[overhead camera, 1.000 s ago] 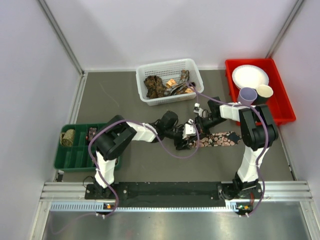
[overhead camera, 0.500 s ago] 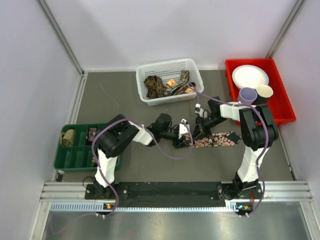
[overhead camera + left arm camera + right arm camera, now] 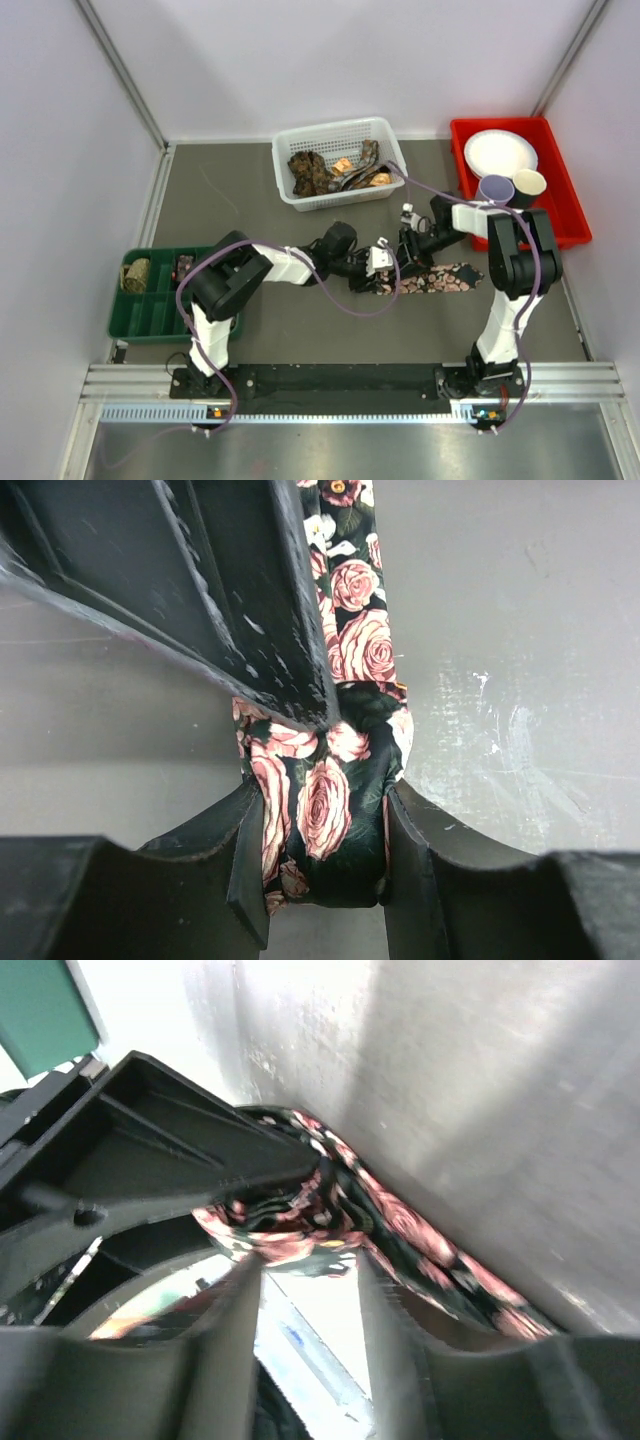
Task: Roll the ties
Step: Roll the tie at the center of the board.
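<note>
In the left pincer (image 3: 322, 825) sits the rolled end of the tie (image 3: 352, 650), clamped from both sides; the rest runs ahead over the counter (image 3: 520, 630). The right pincer (image 3: 305, 1305) stands narrowly parted, tips at the roll.

Arms: 2, left (image 3: 240, 280) and right (image 3: 515, 255).
Ties flat on the table: 1, the rose tie (image 3: 445, 279).
Rolled ties: 2, a beige coil (image 3: 136, 275) and a dark coil (image 3: 184, 267).
Loose ties in a heap (image 3: 315, 172): cannot be counted, at least 2 prints.
Trays: 2, green tray (image 3: 150, 315) and red tray (image 3: 565, 195).
Basket (image 3: 330, 128): 1.
Plate (image 3: 500, 152): 1 visible.
Cups: 2, purple cup (image 3: 495, 190) and cream cup (image 3: 528, 183).
</note>
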`<action>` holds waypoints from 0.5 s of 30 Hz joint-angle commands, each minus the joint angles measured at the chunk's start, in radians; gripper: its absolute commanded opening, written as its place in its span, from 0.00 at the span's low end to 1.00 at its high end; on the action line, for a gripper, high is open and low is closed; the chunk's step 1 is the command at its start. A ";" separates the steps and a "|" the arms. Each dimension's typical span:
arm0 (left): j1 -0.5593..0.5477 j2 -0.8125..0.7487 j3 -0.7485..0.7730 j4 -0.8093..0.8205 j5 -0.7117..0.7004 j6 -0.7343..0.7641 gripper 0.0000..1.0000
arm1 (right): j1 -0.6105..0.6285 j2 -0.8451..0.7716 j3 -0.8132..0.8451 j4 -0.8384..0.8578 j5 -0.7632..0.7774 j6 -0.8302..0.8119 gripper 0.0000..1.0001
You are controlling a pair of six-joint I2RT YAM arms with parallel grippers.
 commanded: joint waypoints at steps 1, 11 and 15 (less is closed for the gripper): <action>-0.002 0.036 -0.014 -0.410 -0.183 0.038 0.22 | -0.027 -0.093 0.005 -0.034 -0.051 -0.110 0.48; -0.036 0.075 0.085 -0.521 -0.230 0.047 0.23 | 0.012 -0.047 -0.012 0.040 -0.055 -0.051 0.51; -0.039 0.087 0.104 -0.539 -0.235 0.033 0.24 | 0.035 -0.009 -0.029 0.032 -0.018 -0.067 0.41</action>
